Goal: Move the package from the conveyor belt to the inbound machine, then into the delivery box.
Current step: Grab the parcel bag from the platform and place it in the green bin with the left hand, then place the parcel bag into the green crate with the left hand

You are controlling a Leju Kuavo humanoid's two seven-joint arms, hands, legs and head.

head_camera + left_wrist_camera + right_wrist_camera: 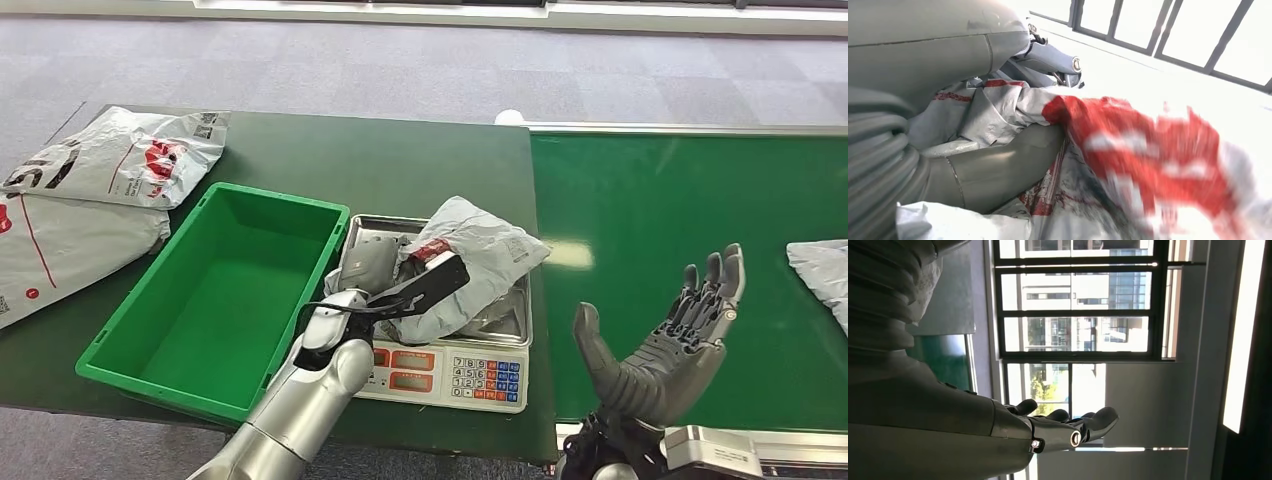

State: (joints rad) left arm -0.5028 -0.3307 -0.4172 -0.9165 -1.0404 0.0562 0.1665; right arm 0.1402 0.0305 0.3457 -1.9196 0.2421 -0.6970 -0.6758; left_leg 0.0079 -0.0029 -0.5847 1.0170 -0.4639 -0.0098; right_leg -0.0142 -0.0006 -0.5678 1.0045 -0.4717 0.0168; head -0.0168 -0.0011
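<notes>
The left hand [400, 290] grips the grey package [470, 265] and holds it over the metal tray of the weighing scale [450, 375], the inbound machine. In the left wrist view the thumb [998, 167] presses into the crumpled grey-and-red wrapper [1128, 145]. The green delivery box [225, 300] sits just beside this hand, on its outer side. The right hand [665, 340] is held palm up, fingers spread, holding nothing, above the green conveyor belt [680, 190]. A second package [822, 270] lies on the belt, beyond this hand's outer side. More packages [90, 190] lie past the box.
</notes>
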